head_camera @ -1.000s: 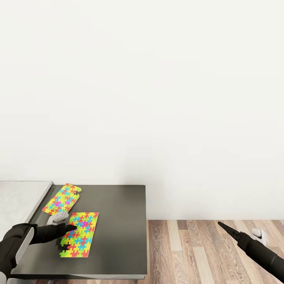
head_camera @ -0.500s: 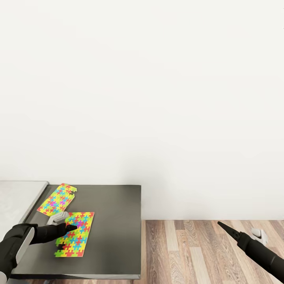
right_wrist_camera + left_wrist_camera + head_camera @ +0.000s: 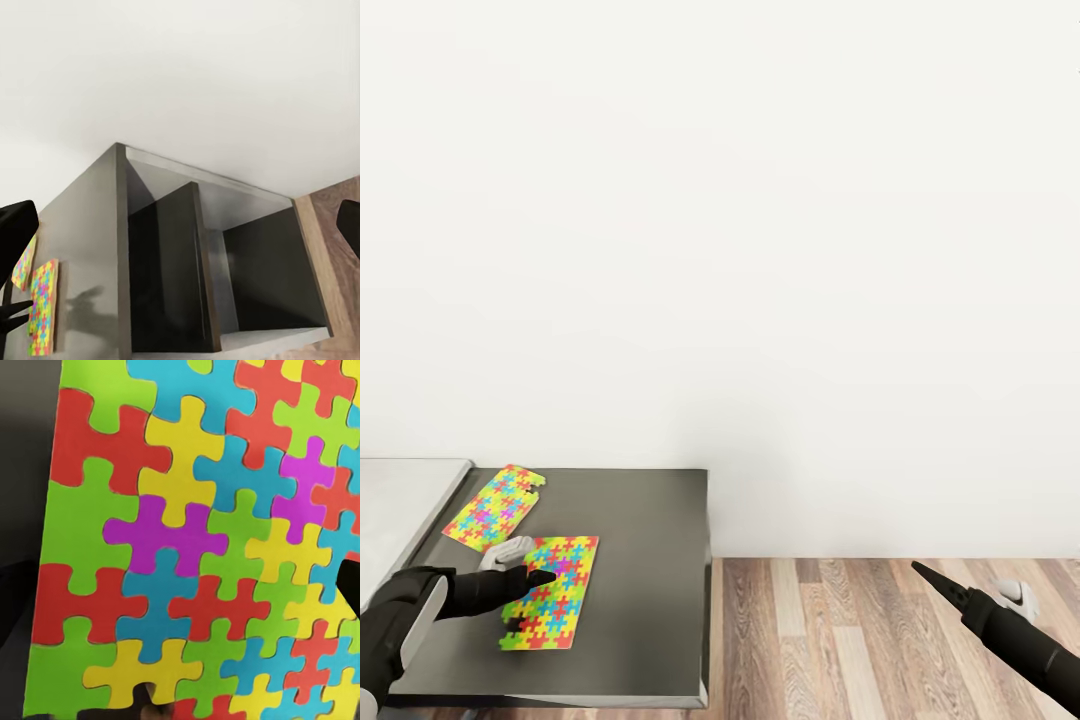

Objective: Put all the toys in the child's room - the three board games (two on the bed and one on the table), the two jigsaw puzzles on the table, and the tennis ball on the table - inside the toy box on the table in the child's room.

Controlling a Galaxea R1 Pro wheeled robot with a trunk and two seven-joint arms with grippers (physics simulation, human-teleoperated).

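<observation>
Matt dark table top, wood-plank floor (visible grain), smooth jigsaw puzzles

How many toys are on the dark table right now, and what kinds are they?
Jigsaw puzzles: 2, one farther back and one nearer, under the tip of the left gripper.
Board games: 0 in sight.
Tennis balls: 0 in sight.
Total: 2 toys on the dark grey table.

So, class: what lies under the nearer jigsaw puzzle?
The nearer jigsaw puzzle lies flat on the dark grey table section. Whatever is directly beneath it is covered. The left end effector reaches its edge.
</observation>
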